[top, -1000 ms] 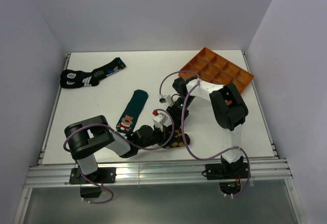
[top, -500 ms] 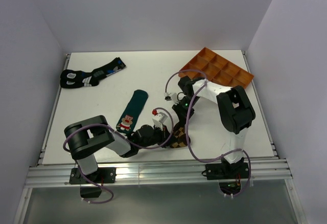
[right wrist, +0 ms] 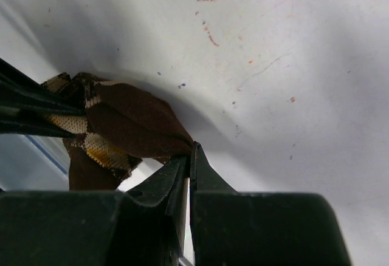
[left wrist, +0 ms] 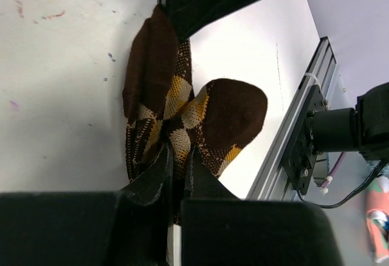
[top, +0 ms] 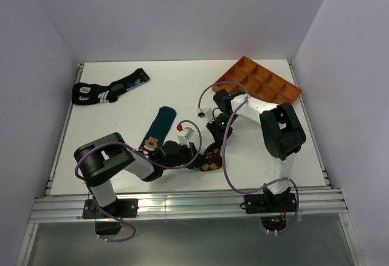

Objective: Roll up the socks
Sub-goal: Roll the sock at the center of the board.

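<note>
Sock in hand: checkered sock (top: pixel 210 161), lower centre of the top view, on the table (top: pixel 109 126) near its front edge, between the two wrists.
Left gripper (left wrist: pixel 178 176): fingers clenched on the sock's lower end, bottom centre of the left wrist view.
Right gripper (right wrist: pixel 189 156): fingers pinched shut on a dark brown fold at the opposite end; it enters the left wrist view at top centre.
Long axis: top to bottom in the left wrist view, from one grip to the other.
Shape: slack and bunched, with one rounded lobe bulging to the right of the axis.
Nearer arm: neither, since both hold it.
Other sock: teal sock (top: pixel 160 125), flat, just left of the left wrist, rounded end toward the top of the frame.
Judgement: the roll must run along the grip-to-grip line, and the side lobe may escape it.
</note>
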